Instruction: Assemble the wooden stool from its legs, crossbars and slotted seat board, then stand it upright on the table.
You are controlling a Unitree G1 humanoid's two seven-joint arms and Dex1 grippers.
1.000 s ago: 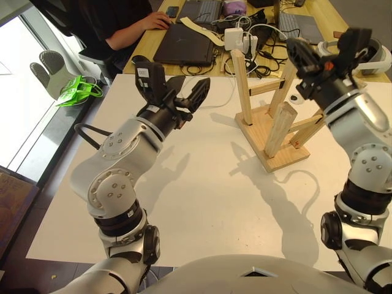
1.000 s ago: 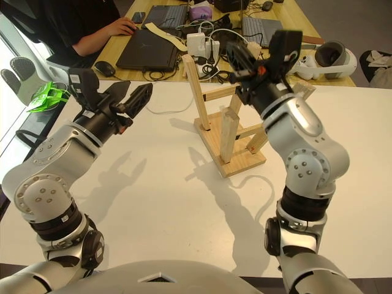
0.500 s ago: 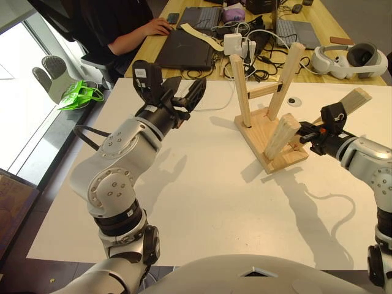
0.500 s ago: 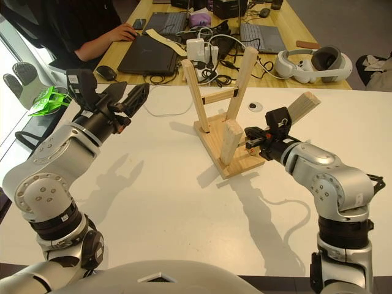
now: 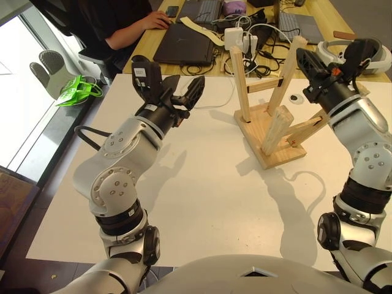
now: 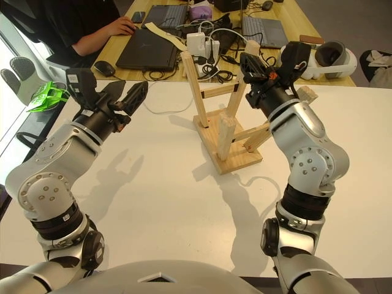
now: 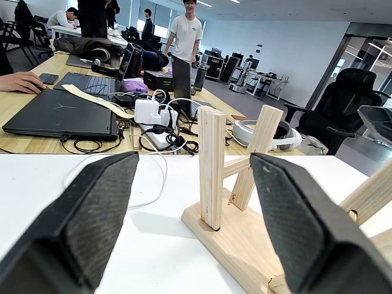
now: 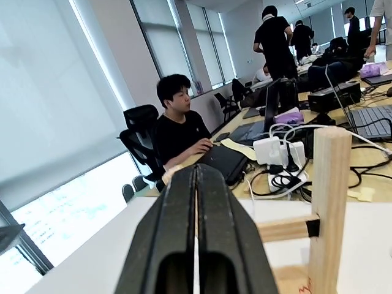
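Left eye view: stool (image 5: 260, 124) beside closed right end effector (image 5: 305, 57); left end effector (image 5: 187, 83) wide.

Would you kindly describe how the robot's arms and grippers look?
The left arm and right arm are silver-grey with rounded joints and black bands. The left gripper and right gripper are black. A black cable loops beside the left arm; an orange mark sits behind the right gripper.

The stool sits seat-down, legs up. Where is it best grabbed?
Probably the leg nearest the left tool, above the crossbar, coming from that tool's side: the leg stands upright with its upper part bare, and the tool is open, facing it.
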